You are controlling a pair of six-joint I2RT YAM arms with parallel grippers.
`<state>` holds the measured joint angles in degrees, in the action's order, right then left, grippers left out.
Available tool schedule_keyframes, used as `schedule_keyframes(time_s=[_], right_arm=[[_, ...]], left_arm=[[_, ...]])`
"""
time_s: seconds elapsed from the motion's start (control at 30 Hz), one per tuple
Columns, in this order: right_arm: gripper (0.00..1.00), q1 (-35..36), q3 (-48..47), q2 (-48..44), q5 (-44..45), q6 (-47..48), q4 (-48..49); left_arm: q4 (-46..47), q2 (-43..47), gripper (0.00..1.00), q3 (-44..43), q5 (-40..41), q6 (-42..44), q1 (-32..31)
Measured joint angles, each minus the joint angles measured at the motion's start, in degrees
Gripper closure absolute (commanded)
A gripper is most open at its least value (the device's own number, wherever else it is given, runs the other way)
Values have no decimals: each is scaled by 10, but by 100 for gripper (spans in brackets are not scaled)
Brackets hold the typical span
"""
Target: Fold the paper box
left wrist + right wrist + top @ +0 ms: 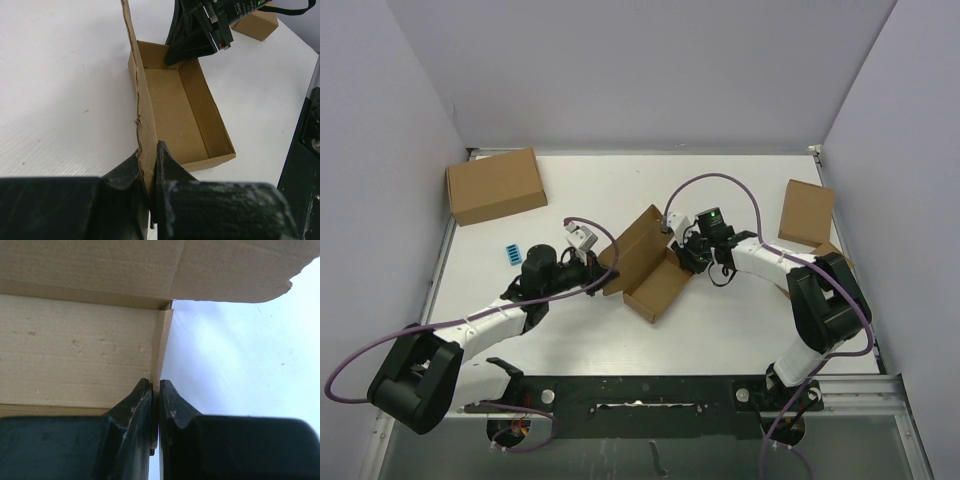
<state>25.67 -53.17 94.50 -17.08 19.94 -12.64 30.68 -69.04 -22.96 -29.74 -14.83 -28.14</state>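
The paper box [658, 290] is half-folded in the middle of the table: an open brown tray with a tall lid flap [635, 245] standing along its left side. My left gripper [605, 268] is shut on the near edge of that flap [142, 125], its fingertips [150, 155] pinching the cardboard. My right gripper [682, 258] reaches in from the right at the tray's far end. In the right wrist view it [155, 385] is shut on the thin end wall [162, 340] of the box. The tray's inside [175, 110] holds nothing.
A larger closed brown carton [496, 185] lies at the back left. Two closed brown boxes [807, 212] [830, 250] sit at the right edge. A small blue object [511, 254] lies left of my left arm. White walls enclose the table.
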Motion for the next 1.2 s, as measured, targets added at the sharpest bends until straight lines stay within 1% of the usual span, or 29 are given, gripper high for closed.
schedule_keyframes(time_s=[0.07, 0.13, 0.2, 0.37, 0.57, 0.8, 0.93, 0.97, 1.07, 1.1, 1.2], right_arm=[[99, 3, 0, 0, 6, 2, 0], [95, 3, 0, 0, 7, 6, 0], [88, 3, 0, 0, 7, 8, -1], [79, 3, 0, 0, 10, 15, -8], [77, 3, 0, 0, 11, 22, -9], [71, 3, -4, 7, 11, 22, -7], [73, 3, -8, 18, 10, 23, -6], [75, 3, -9, 21, 10, 23, -5], [97, 3, -9, 22, 15, 24, -2], [100, 3, -9, 22, 19, 25, 0], [100, 3, -9, 22, 31, 20, 3]], left_arm=[[0, 0, 100, 0, 5, -1, -3], [1, 0, 100, 0, 9, -2, -7], [5, -4, 100, 0, 12, -4, -12], [16, -15, 100, 0, 24, -6, -26], [20, -17, 100, 0, 30, -6, -34], [21, -20, 100, -3, 36, -6, -40], [22, -24, 100, -6, 38, -6, -42], [22, -24, 100, -7, 38, -6, -42], [22, -24, 100, -7, 40, -6, -45], [22, -24, 100, -7, 40, -6, -45], [21, -25, 100, -7, 42, -6, -45]])
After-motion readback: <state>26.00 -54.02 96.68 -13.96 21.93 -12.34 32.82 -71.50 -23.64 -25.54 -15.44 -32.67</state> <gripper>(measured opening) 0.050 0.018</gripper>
